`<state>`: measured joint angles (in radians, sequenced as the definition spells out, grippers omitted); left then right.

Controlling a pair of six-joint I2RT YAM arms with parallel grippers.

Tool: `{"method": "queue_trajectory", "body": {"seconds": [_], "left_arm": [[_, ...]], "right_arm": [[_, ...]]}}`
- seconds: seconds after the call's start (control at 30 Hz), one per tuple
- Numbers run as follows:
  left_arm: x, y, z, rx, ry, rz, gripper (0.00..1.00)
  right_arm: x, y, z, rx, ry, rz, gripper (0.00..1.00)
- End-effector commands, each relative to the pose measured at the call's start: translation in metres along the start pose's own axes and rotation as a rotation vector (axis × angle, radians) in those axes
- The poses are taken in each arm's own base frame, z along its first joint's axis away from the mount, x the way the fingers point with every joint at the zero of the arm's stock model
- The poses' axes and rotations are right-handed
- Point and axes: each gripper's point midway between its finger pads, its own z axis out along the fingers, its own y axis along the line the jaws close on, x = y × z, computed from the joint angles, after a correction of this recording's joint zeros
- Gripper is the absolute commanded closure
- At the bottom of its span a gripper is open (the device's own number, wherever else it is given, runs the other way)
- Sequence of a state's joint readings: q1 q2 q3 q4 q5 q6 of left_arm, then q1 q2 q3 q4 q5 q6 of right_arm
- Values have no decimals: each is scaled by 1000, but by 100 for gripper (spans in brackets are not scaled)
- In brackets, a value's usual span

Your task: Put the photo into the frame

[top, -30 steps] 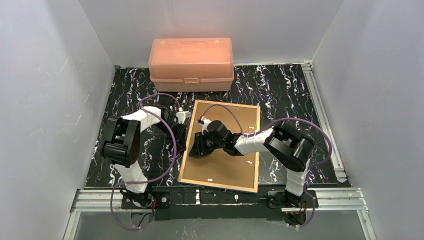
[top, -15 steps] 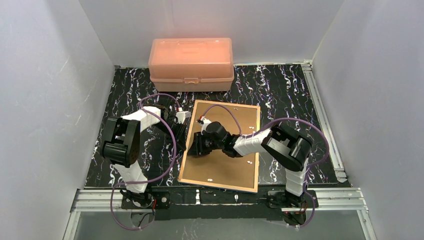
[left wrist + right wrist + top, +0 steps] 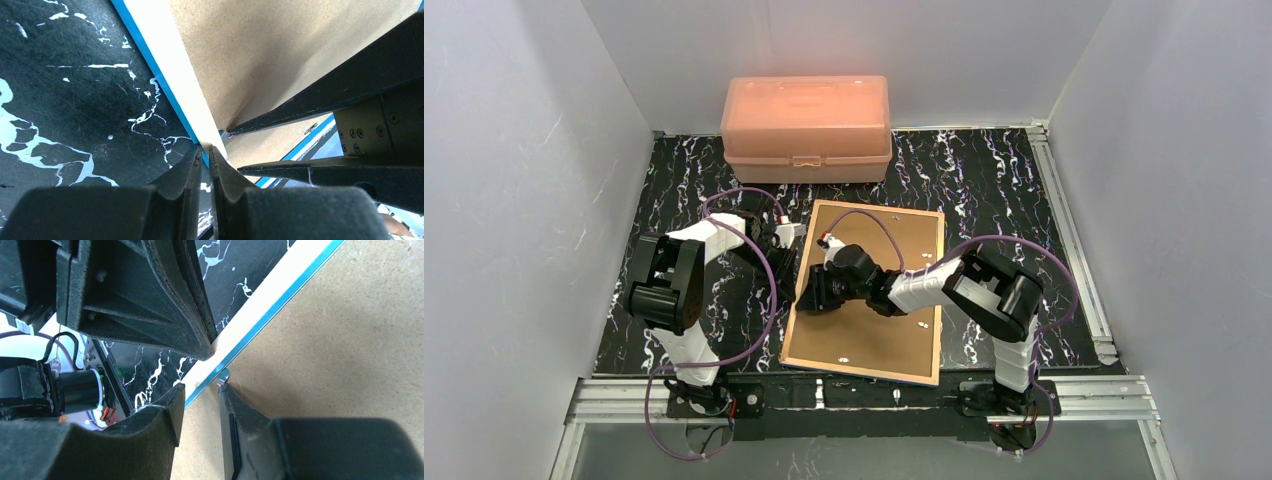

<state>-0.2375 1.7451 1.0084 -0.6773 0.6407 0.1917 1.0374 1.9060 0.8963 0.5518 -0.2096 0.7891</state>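
Note:
The frame [image 3: 896,345] lies face down in the middle of the black marbled table, its brown fibreboard back [image 3: 340,340] upward. My left gripper [image 3: 206,148] is shut on the frame's left rim, with the blue and pale edge [image 3: 170,65] pinched between its tips. My right gripper [image 3: 200,387] hovers open over the same edge, just beside the left one [image 3: 790,262]. Its right fingertip touches a small metal tab [image 3: 223,375] on the backing, and its left finger hangs over the rim. The photo is out of view.
A salmon-pink plastic box [image 3: 806,128] stands shut at the back of the table. White walls close in left, right and behind. An aluminium rail [image 3: 1064,230] runs along the right edge. Purple cables [image 3: 754,200] loop over both arms.
My right gripper has slid a little leftward to the frame's left edge, its jaws narrowing slightly. The left gripper and the frame have stayed put.

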Motion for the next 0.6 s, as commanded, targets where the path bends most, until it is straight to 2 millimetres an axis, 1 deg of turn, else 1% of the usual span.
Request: {"method": "queue_trajectory", "body": {"seconds": [0.0,0.17,0.43,0.57], "left_arm": [[4,-12,-1,60,-1,5,91],[3,-13,-2,61,-3,6,91],[3,-13,-2,61,-2,7,92],[3,-13,-2,63,0,6,92]], "right_arm": [[2,1,11,-5,5,-28,60],[2,5,12,-25,21,-49,60],[7,14,19,-91,71,-100,61],[8,11,21,-94,87,-143,61]]}}
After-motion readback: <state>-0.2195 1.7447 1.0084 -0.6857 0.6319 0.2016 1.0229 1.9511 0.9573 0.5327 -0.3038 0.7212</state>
